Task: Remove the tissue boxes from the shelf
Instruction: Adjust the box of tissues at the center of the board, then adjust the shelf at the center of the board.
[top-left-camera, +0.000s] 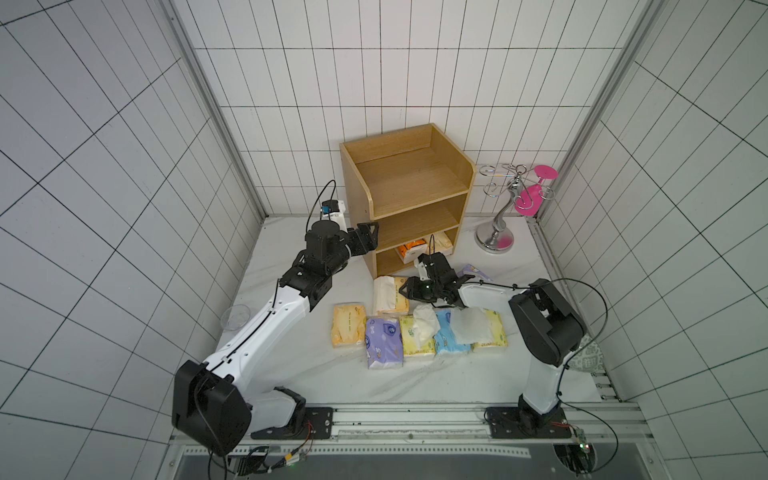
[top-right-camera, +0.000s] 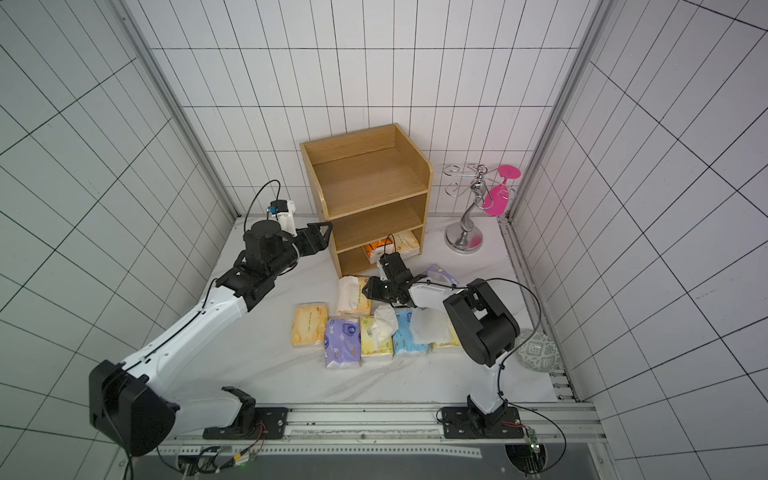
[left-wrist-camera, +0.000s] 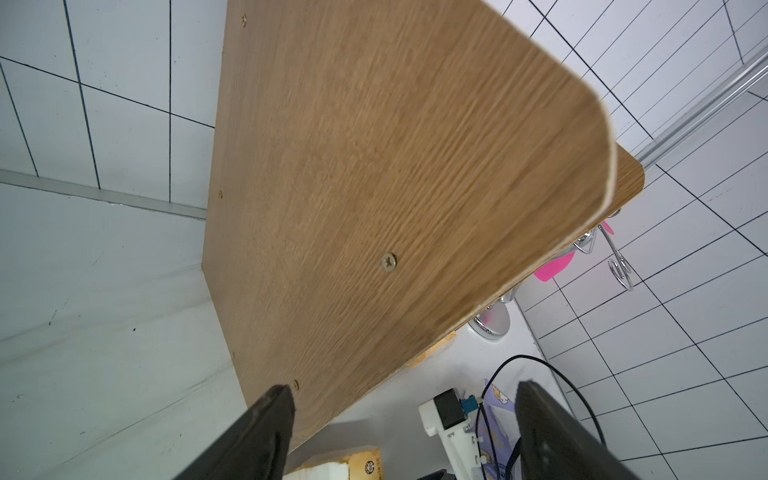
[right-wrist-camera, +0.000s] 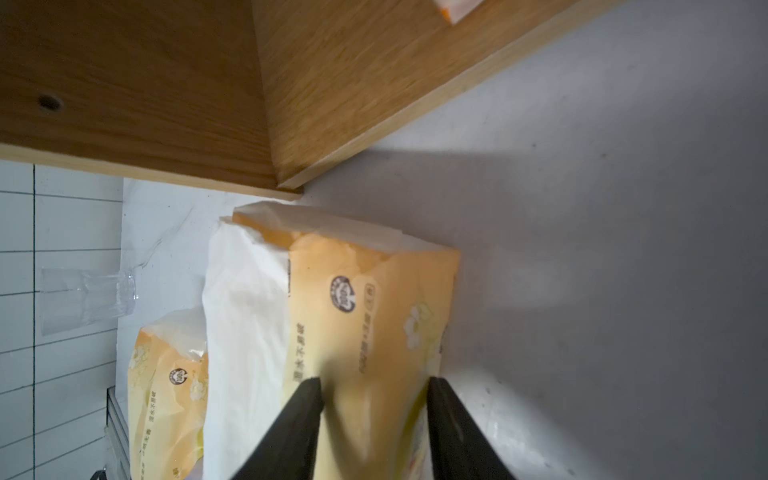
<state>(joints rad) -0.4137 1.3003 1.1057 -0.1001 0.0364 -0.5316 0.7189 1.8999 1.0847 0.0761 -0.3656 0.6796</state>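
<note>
Low in the frame in both top views, a row of tissue packs (top-left-camera: 384, 340) lies side by side on the worktop (top-left-camera: 316, 374). Just above the row, a peach pack (top-left-camera: 390, 299) lies right in front of the shelf (top-left-camera: 409, 174). The right end effector (right-wrist-camera: 374, 386) is at the right edge of this pack. In the right wrist view one black finger (right-wrist-camera: 299, 415) is in front of the pack's face and the other sits by its edge. I cannot tell if they pinch the pack or only hang by it.

A little higher in the frame is the shelf's bottom tier. Two packs are inside it: a bright orange pack (top-left-camera: 411, 251) and, to its right, a pale yellow pack (top-left-camera: 442, 245). I think these two are the ones to get next. They lie just past the right end effector, straight up the frame from it, and the open front of the shelf faces that arm. Too little of them shows to tell which way their long sides run.

The left end effector (left-wrist-camera: 405, 388) is at the left of the shelf. Its jaws are wide apart and hold nothing. It points at the shelf's outer side wall, so wood stands between it and the two packs. The right arm is nearer and has the clear way in.
</note>
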